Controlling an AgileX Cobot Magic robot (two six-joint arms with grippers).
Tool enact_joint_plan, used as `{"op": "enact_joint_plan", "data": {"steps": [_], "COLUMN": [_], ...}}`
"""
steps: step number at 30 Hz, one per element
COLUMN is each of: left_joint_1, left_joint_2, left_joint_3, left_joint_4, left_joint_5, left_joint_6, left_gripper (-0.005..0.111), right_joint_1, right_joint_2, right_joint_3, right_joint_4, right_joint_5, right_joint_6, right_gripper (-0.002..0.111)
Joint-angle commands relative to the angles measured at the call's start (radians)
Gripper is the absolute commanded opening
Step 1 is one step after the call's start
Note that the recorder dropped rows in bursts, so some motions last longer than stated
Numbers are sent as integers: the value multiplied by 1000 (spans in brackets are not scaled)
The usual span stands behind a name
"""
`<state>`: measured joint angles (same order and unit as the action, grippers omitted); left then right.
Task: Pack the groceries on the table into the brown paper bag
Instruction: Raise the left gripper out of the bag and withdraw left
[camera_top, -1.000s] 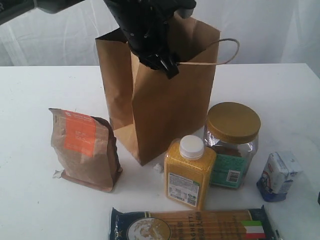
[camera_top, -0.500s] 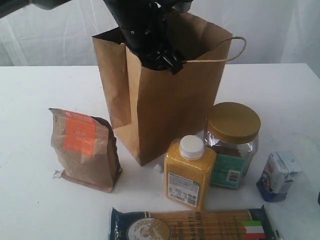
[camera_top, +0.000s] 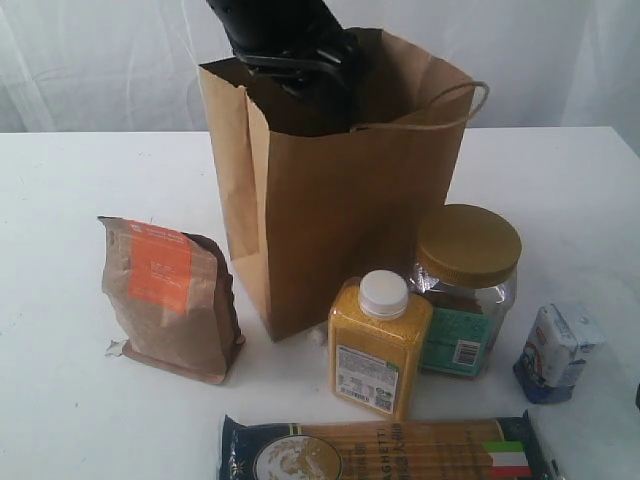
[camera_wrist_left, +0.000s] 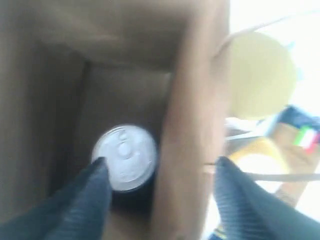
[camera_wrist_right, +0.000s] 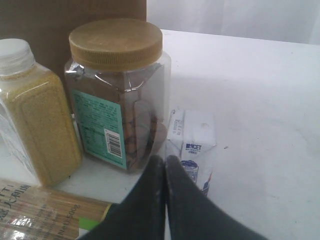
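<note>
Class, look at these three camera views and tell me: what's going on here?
A two-armed robot is packing groceries. The left gripper, jaws open, reaches into the top of the brown paper bag, above the dark pull-tab can, which stands on the bag's floor ungripped. The right gripper is shut and empty, near the small blue-white packet. The kraft pouch, gold-lidded jar, yellow bottle and spaghetti pack are on the table, outside the bag.
</note>
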<state>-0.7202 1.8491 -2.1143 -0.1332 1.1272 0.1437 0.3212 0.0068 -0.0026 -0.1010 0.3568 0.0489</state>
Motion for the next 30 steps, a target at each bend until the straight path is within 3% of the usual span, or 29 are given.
{"op": "enact_joint_plan", "data": {"steps": [1,7,14,20,26,30], "left_joint_1": [-1,-1,-1,-1,-1,-1], "left_joint_2": [-49,-111,-226,-364,-528,-664], "left_joint_3": [-4,-4,-4,71,253,440], "left_joint_4": [-111,-130,-137,-48,10,36], "left_joint_5": [-12,-8,-6,-25,-108,-205], "left_joint_6": [34,95,149,143,117,94], "left_gripper": [42,0,0,0,0,0], "right_joint_1": [-2,-2,-2,-2,-2,-2], "right_joint_2": [-7,-7,-7,-7,-7,-7], "right_joint_3": [3,3,3,3,3,3], "right_joint_4": [0,0,0,0,0,0], "right_joint_5": [-14,-14,-14,-14,-14,-14], "right_joint_6": [-8,-8,-8,-8,-8,-8], "right_gripper": [0,0,0,0,0,0]}}
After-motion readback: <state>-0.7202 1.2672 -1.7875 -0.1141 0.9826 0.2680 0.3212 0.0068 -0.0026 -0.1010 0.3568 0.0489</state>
